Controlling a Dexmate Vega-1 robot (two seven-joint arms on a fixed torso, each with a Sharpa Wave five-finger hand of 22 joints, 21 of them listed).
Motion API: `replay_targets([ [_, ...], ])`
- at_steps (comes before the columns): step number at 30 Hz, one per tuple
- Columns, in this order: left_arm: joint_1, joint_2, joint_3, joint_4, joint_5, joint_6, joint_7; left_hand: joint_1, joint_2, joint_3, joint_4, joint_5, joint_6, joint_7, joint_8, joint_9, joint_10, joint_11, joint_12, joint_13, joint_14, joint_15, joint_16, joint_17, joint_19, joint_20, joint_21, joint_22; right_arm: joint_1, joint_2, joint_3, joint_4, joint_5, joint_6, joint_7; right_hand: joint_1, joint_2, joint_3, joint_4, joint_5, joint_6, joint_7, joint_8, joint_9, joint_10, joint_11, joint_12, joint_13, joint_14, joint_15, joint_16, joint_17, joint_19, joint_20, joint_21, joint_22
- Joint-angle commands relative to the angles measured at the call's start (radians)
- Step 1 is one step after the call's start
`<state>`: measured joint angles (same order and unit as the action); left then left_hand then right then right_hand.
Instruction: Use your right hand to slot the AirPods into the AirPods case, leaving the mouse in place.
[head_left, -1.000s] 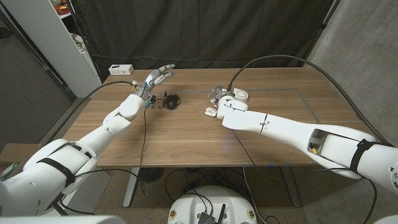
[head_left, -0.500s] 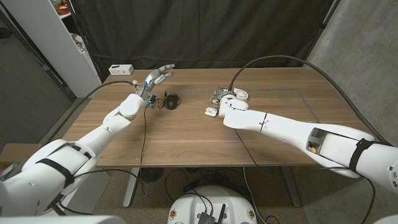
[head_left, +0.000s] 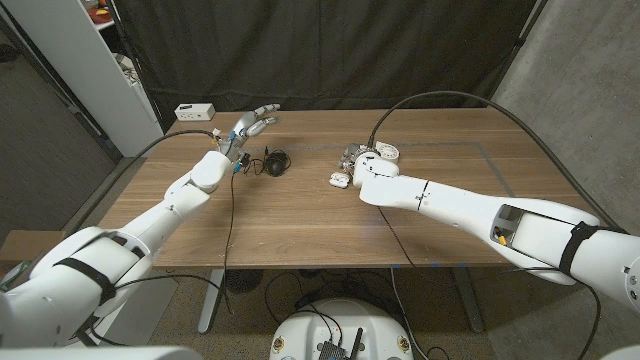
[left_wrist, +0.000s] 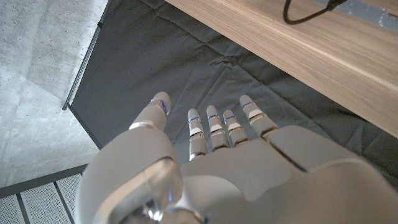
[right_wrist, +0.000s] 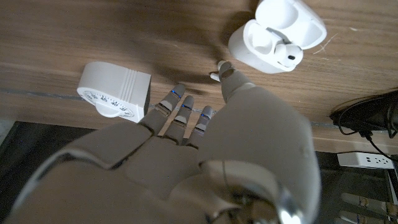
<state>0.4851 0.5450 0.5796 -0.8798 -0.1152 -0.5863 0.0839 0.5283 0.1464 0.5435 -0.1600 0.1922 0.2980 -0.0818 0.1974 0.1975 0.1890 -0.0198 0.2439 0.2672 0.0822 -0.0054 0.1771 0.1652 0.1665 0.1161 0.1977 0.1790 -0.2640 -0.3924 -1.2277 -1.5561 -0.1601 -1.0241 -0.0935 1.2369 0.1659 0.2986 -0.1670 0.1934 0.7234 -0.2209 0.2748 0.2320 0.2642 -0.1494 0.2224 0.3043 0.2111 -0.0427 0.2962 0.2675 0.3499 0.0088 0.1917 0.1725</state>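
Part open, the right hand (right_wrist: 205, 143) hovers beside the open white plastic case (right_wrist: 277, 37), which already holds one; the black mouse (head_left: 277, 160) lies untouched.

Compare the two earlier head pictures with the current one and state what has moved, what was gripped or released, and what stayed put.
The right hand and its forearm have edged slightly down toward the table top, beside the open AirPods case. No grip or release is visible. The case, the mouse, the white round timer and the raised left hand have stayed put.
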Motion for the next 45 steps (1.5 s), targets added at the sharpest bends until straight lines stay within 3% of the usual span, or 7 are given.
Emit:
replay_targets([
  [1,0.015,0.010,-0.006,-0.033,0.001,0.031,0.005,0.012,-0.001,-0.001,0.002,-0.003,0.010,0.001,0.006,0.005,0.004,-0.003,0.006,0.003,0.006,0.000,0.004,0.006,0.002,0.007,0.007,0.005,-0.013,-0.003,0.006,0.010,-0.024,0.008,0.025,0.002,-0.012,-0.004,0.009,0.003,0.027,0.000,0.006,0.000,0.010,0.003,0.007,0.004,0.007,-0.139,0.009,0.004,0.016,-0.008,0.009,0.001],
  [11,0.010,0.005,-0.003,-0.021,0.000,0.019,-0.006,0.014,-0.002,-0.004,0.003,-0.003,0.011,0.003,0.006,0.005,0.002,-0.001,0.006,0.004,0.006,-0.002,0.004,0.006,0.002,0.007,0.007,0.006,-0.013,-0.018,0.012,-0.005,-0.034,-0.006,0.047,-0.015,-0.022,-0.019,0.017,0.001,0.044,0.000,0.001,-0.005,0.020,0.023,0.013,0.006,0.022,-0.134,0.020,0.007,0.036,-0.013,0.015,0.001],
  [27,0.011,0.012,-0.007,-0.035,0.005,0.021,-0.001,0.016,-0.003,-0.007,0.004,-0.003,0.010,0.003,0.005,0.005,0.002,-0.002,0.007,0.005,0.005,-0.002,0.004,0.006,0.002,0.010,0.008,0.006,-0.002,-0.022,0.009,0.005,-0.050,0.004,0.075,-0.006,-0.014,-0.016,0.010,0.009,0.025,0.000,-0.023,-0.011,0.024,0.013,0.015,0.007,0.023,-0.135,0.027,0.012,0.045,-0.019,0.016,0.002],
  [37,0.032,0.019,-0.014,-0.060,-0.002,0.042,0.005,0.018,-0.003,-0.010,0.004,-0.003,0.009,0.002,0.005,0.006,0.001,-0.001,0.007,0.005,0.004,-0.002,0.004,0.006,0.002,0.014,0.008,0.006,-0.033,-0.010,0.040,0.013,-0.040,0.013,0.050,-0.021,-0.028,-0.033,0.016,0.008,0.107,0.003,-0.002,-0.010,0.051,0.023,0.024,0.006,0.037,-0.133,0.037,0.013,0.062,-0.020,0.019,0.003],
  [45,0.020,0.009,-0.010,-0.034,-0.002,0.033,-0.001,0.019,-0.003,-0.011,0.005,-0.003,0.011,0.002,0.005,0.006,-0.001,-0.002,0.007,0.005,0.004,-0.002,0.004,0.006,0.004,0.017,0.009,0.007,-0.062,-0.001,0.074,0.022,-0.028,0.032,0.014,-0.042,-0.046,-0.053,0.019,-0.001,0.134,0.030,0.005,0.001,0.082,0.024,0.034,0.004,0.055,-0.137,0.046,0.010,0.084,-0.025,0.024,0.003],
])
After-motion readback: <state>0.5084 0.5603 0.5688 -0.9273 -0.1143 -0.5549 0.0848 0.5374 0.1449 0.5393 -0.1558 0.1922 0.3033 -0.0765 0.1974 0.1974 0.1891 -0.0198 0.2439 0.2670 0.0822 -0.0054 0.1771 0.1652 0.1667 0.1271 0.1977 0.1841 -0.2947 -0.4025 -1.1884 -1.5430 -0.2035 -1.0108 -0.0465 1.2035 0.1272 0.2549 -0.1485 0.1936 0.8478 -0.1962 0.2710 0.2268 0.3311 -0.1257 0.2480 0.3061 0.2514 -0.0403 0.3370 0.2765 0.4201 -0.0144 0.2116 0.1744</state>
